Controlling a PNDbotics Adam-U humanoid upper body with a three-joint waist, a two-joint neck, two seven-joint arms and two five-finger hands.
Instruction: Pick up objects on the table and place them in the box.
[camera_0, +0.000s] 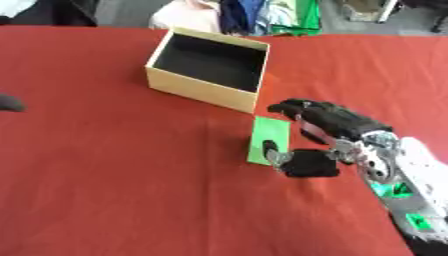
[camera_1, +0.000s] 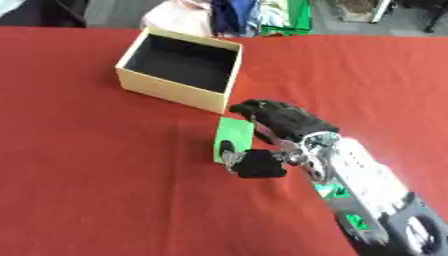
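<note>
Far left edge of the left eye view, a dark rounded shape (camera_0: 9, 103) pokes in over the red worktop (camera_0: 105, 175); it may be the left hand, but what its fingers are doing I cannot tell. Moving right, the box (camera_0: 203, 91) sits toward the far side, pale tan walls, black inside, top wide open, nothing visible in it. Just in front of its near right corner stands a green block (camera_0: 271, 136), one side close to the box, the other reaching back toward the robot.

And here's the action: the right hand (camera_1: 273, 131) comes in from the lower right, fingers stretched along the block's right edge, thumb curled in at its near end. It looks like a pinch is forming, thumb on one side, fingers on the other, but whether the block is truly held I can't say; it seems to rest on the cloth.

To do this well, I'd judge the thumb needs to press against the block's side so the block is gripped, then lift clear of the box wall before carrying it over the opening. The box is close, so a short move does it.

No writing or brand can be read on block or box.
</note>
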